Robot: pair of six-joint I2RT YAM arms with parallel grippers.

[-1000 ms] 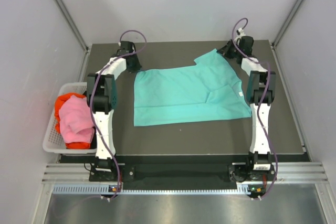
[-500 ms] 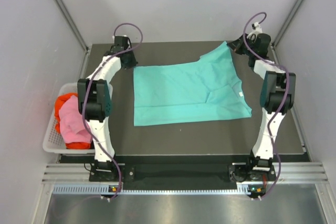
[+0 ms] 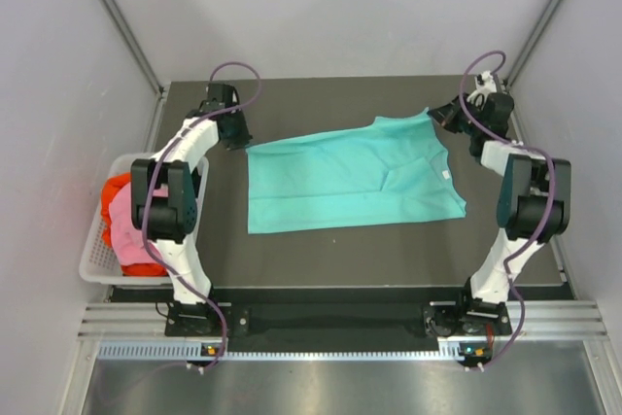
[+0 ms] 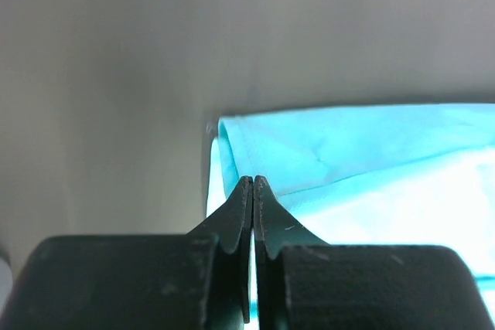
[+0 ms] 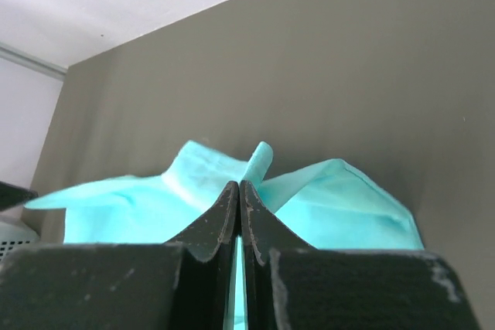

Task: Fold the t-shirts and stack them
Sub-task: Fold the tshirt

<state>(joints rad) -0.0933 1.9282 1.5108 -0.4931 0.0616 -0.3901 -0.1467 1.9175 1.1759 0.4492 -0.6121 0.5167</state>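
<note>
**Teal shirt point(image 3: 350, 177) pinched at both far corners**

The left gripper point(image 3: 240, 136) is clenched on the shirt's far left corner. In the left wrist view its black fingers point(image 4: 232, 214) meet tip to tip, with teal cloth on either side of them and a sliver showing in the seam between. The right gripper point(image 3: 443, 116) is likewise clamped on the far right corner. From the right wrist view its tips point(image 5: 239, 188) are pressed together, with cloth bunched up in folds just behind them.

Between the two grips the shirt lies spread across the dark table point(image 3: 340, 250), its near edge flat and its far edge slanting up toward the right gripper. At the table's left side stands a white basket point(image 3: 90, 258) holding a pink shirt point(image 3: 134, 228) on top of a red shirt point(image 3: 121, 185), well apart from the teal one.
</note>
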